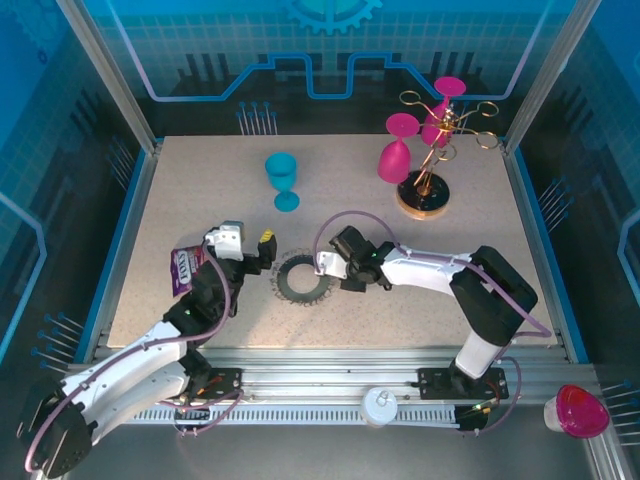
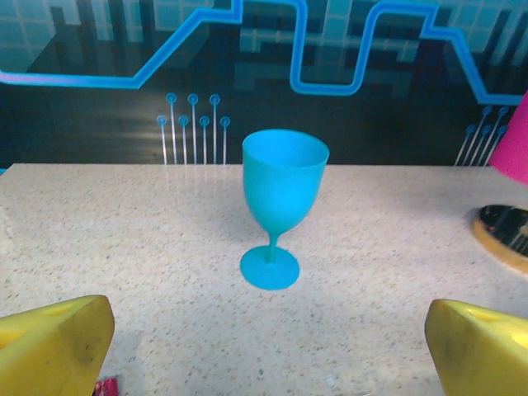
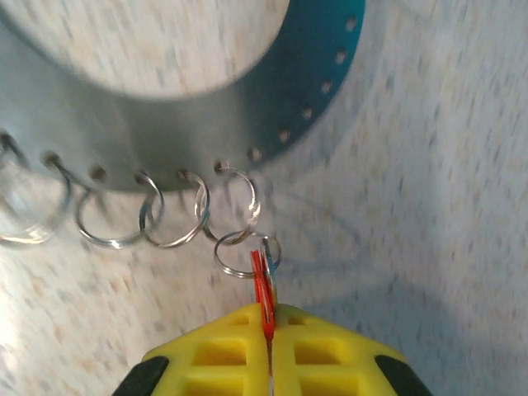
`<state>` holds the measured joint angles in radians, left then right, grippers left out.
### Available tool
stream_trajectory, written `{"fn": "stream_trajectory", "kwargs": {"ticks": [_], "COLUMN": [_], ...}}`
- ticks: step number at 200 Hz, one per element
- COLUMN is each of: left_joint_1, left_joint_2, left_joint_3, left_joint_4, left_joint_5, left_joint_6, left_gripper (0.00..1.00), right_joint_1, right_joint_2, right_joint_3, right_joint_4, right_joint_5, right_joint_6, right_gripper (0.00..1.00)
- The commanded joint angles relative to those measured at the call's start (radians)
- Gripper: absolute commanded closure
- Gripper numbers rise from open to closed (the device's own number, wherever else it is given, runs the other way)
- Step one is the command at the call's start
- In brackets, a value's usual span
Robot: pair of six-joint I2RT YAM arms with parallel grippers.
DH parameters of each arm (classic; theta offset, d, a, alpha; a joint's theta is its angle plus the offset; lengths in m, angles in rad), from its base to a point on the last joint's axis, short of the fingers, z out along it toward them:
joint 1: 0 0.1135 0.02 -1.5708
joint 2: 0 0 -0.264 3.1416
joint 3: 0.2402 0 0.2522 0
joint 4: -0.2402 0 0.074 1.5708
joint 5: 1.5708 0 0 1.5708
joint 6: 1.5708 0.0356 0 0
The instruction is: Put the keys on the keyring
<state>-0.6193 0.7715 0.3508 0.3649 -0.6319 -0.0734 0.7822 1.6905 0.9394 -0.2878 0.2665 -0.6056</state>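
- One key [image 3: 264,299]: a thin red sliver seen edge-on, pinched between the closed yellow fingers of the right gripper [image 3: 269,351].
- One keyring [image 3: 165,132]: flat and dark grey, its rim fringed with wire loops [image 3: 147,206]. It lies mid-worktop [image 1: 200,180], toward the near edge.
- The key's long axis runs from the fingers toward the ring's rim, its tip at a loop.
- Left gripper [image 2: 268,330]: spread wide and empty, facing one teal goblet [image 2: 283,194].
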Motion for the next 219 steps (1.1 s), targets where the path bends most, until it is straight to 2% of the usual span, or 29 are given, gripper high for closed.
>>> {"fn": "stream_trajectory", "kwargs": {"ticks": [1, 14, 31, 51, 66, 77, 85, 94, 103, 114, 125, 140, 152, 160, 169, 187, 204, 212, 219], "left_joint_1": [0.030, 0.049, 0.075, 0.117, 0.158, 0.205, 0.241, 0.280, 0.317, 0.358, 0.394, 0.423, 0.437, 0.446, 0.468, 0.484, 0.521, 0.551, 0.564], "left_joint_2": [0.020, 0.031, 0.041, 0.049, 0.061, 0.074, 0.083, 0.098, 0.126, 0.168, 0.224, 0.340, 0.434, 0.469, 0.520, 0.634, 0.746, 0.782, 0.806], "left_joint_3": [0.020, 0.020, 0.021, 0.017, 0.006, -0.015, -0.028, -0.046, -0.066, -0.082, -0.091, -0.107, -0.108, -0.093, -0.085, -0.050, -0.026, -0.036, -0.034], "left_joint_4": [0.016, 0.003, -0.009, -0.012, -0.002, 0.023, 0.038, 0.064, 0.103, 0.140, 0.188, 0.298, 0.416, 0.438, 0.501, 0.593, 0.660, 0.701, 0.728], "left_joint_5": [0.001, 0.000, -0.011, -0.011, 0.000, 0.021, 0.048, 0.084, 0.108, 0.134, 0.182, 0.186, 0.188, 0.236, 0.299, 0.355, 0.395, 0.408, 0.386], "left_joint_6": [0.012, 0.034, 0.063, 0.076, 0.093, 0.086, 0.074, 0.073, 0.064, 0.043, 0.049, 0.060, 0.081, 0.098, 0.112, 0.162, 0.135, 0.098, 0.089], "left_gripper": [0.02, 0.02, 0.01, 0.01, 0.01, 0.00, 0.01, 0.01, 0.01, 0.01, 0.02, 0.02, 0.02, 0.02, 0.02, 0.02, 0.01, 0.01, 0.01], "right_joint_1": [-0.022, -0.046, -0.083, -0.148, -0.226, -0.304, -0.373, -0.455, -0.544, -0.632, -0.671, -0.671, -0.672, -0.683, -0.685, -0.718, -0.749, -0.749, -0.753], "right_joint_2": [-0.035, -0.056, -0.118, -0.233, -0.350, -0.445, -0.512, -0.566, -0.591, -0.568, -0.489, -0.363, -0.317, -0.284, -0.242, -0.127, -0.166, -0.146, -0.156], "right_joint_3": [-0.037, -0.041, -0.044, -0.054, -0.097, -0.154, -0.223, -0.314, -0.405, -0.508, -0.570, -0.575, -0.546, -0.548, -0.541, -0.631, -0.622, -0.612, -0.591], "right_joint_4": [-0.087, -0.125, -0.154, -0.144, -0.078, 0.026, 0.148, 0.309, 0.481, 0.705, 0.881, 1.004, 1.024, 1.077, 1.089, 1.394, 1.303, 1.321, 1.267], "right_joint_5": [0.225, 0.273, 0.293, 0.253, 0.140, -0.002, -0.092, -0.132, -0.154, -0.157, -0.143, -0.144, -0.179, -0.254, -0.264, -0.299, -0.353, -0.353, -0.335], "right_joint_6": [-0.084, -0.096, -0.089, -0.027, 0.096, 0.219, 0.322, 0.458, 0.577, 0.649, 0.612, 0.516, 0.532, 0.530, 0.529, 0.559, 0.576, 0.578, 0.585], "right_gripper": [0.80, 0.64, 0.54, 0.49, 0.49, 0.48, 0.43, 0.36, 0.32, 0.33, 0.33, 0.31, 0.31, 0.31, 0.32, 0.30, 0.29, 0.27, 0.26]}}
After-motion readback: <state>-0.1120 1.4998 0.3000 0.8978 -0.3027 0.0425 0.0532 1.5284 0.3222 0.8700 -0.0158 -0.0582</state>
